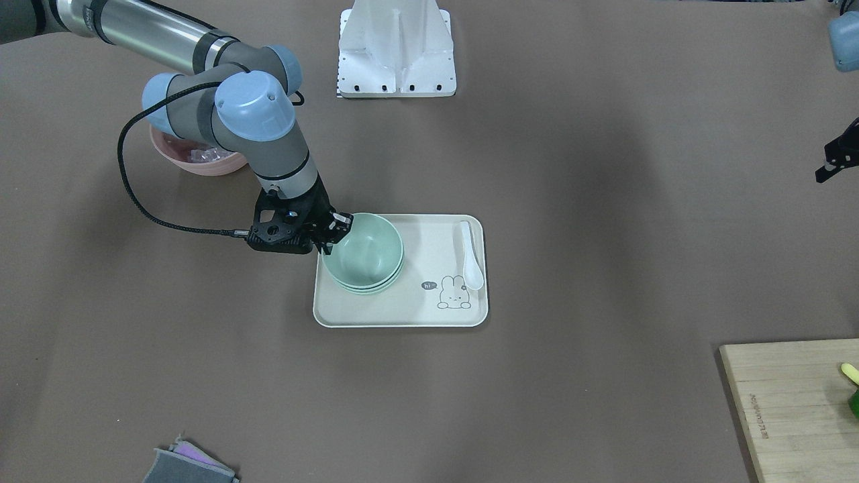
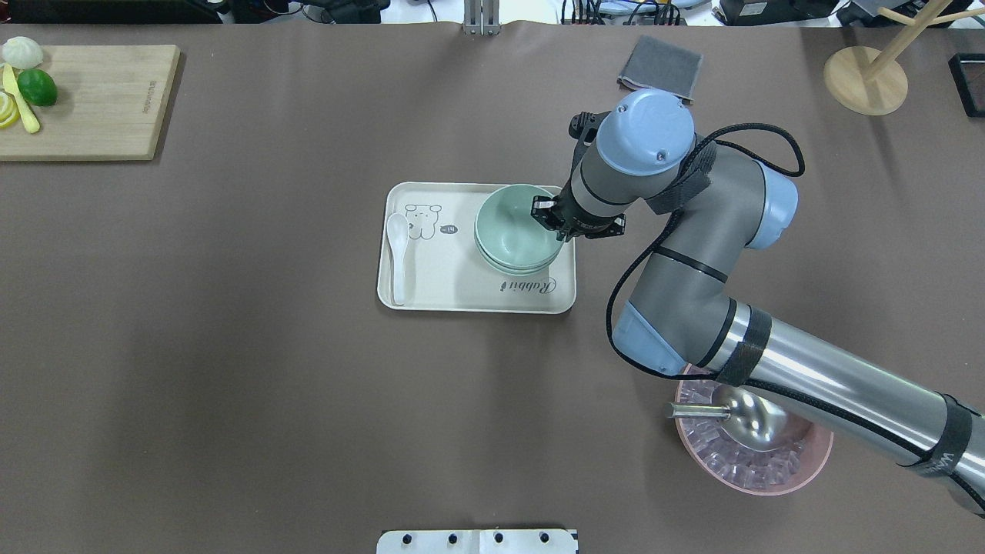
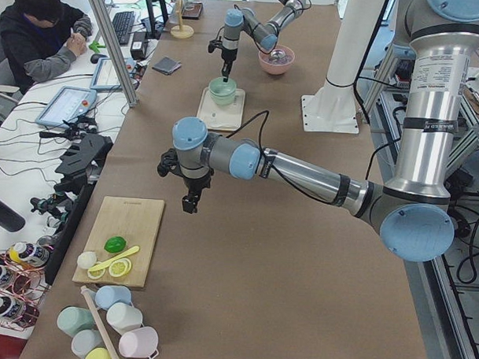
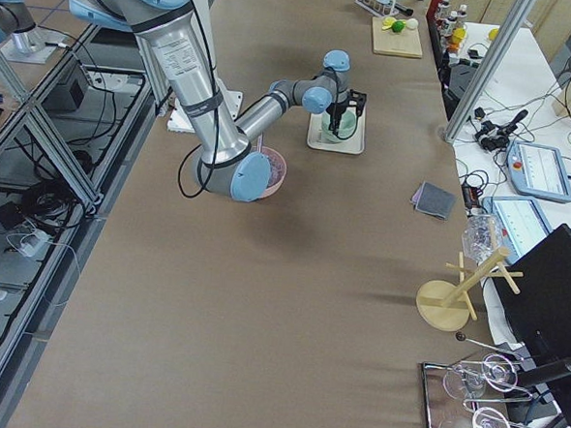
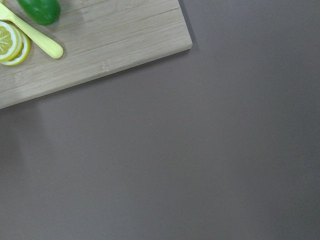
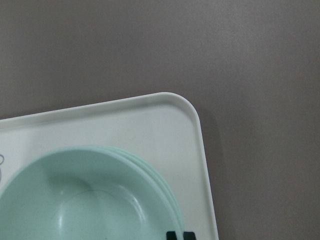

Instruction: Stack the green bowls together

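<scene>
Three pale green bowls sit nested in one stack on the cream tray. They also show in the overhead view and in the right wrist view. My right gripper is at the stack's edge, on the side toward the pink bowl. Its tips look pinched on the top bowl's rim. My left gripper hangs over bare table near the cutting board, far from the bowls. I cannot tell whether it is open or shut.
A white spoon lies on the tray's other end. A pink bowl with ice and a metal scoop sits under my right forearm. A wooden cutting board with lime and lemon, a grey cloth and a white mount are around.
</scene>
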Available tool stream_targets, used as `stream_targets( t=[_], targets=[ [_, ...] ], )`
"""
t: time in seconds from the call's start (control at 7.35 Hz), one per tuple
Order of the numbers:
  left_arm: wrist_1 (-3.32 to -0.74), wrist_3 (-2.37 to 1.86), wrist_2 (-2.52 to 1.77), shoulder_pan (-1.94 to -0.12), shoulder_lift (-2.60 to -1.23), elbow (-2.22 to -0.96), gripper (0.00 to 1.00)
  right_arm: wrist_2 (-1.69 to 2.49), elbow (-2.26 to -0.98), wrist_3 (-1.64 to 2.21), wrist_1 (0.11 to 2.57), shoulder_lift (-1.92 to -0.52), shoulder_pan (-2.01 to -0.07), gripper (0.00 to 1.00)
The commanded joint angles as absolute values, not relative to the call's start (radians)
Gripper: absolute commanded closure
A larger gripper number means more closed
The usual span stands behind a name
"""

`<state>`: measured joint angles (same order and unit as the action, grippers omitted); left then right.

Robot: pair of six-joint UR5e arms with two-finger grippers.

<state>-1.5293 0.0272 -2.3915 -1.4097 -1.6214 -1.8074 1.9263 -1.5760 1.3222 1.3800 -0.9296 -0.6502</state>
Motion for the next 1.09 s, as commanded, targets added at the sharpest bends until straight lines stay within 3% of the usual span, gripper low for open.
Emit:
stream_targets(
  t=[0.0, 0.95],
  targets=[
    [-1.529, 0.026, -2.391, -1.410, -1.621, -1.807, 0.02, 1.925, -1.575, 1.322, 1.376, -0.928, -0.649, 1.00],
    [-1.529, 0.026, -2.391, -1.410, -1.621, -1.812, 0.02, 1.908, -1.575, 1.330, 1.371, -0.920, -0.649, 1.00]
  ],
)
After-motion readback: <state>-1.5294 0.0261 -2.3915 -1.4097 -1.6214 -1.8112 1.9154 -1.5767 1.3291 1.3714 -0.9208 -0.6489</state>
